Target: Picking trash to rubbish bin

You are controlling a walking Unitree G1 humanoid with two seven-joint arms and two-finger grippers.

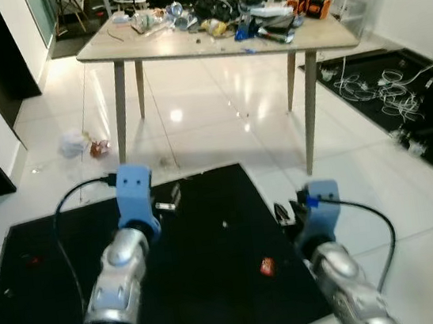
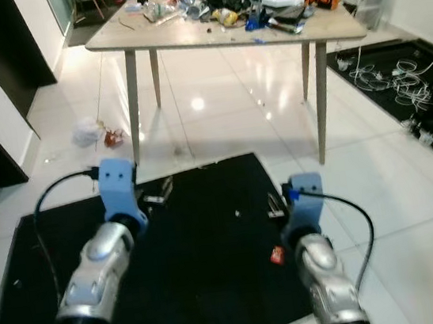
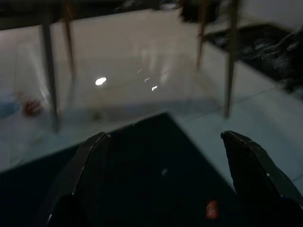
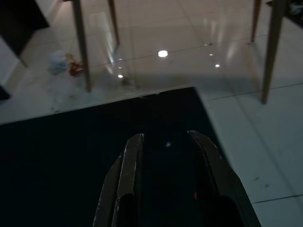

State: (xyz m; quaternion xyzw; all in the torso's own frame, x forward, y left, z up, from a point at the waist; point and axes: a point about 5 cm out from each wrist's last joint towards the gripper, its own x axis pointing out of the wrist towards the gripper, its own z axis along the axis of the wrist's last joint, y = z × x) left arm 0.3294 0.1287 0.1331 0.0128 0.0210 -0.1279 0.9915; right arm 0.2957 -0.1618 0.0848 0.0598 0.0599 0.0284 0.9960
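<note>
On the floor, before the robot: a glossy white tile floor (image 1: 196,125) that mirrors the ceiling lights, with a flat matte black mat (image 1: 207,275) laid on it.
Trash on mat: a small red wrapper (image 1: 267,265), crumpled, lying near the mat's right edge, just left of the right arm; a pale speck sits near the mat's middle.
Trash on tiles: a crumpled white plastic bag (image 1: 73,142) with a red-and-white scrap (image 1: 100,148) touching its side, beside the table's near left leg.
Tabletop: a pale wood-grain tabletop (image 1: 185,45) on four slim tapered legs, heaped at the far side with bottles, cables and an orange tool; the items are too small to sort.
Left claw (image 3: 165,179): two long black fingers spread wide, holding nothing, poised over the mat with the red wrapper low between them.
Right claw (image 4: 165,179): fingers a narrow gap apart, empty, above the mat.
Arms: silver rounded casings, blue wrist mounts, black cables looping.
Right of the scene: a second black mat (image 1: 382,84) strewn with tangled white cables.
</note>
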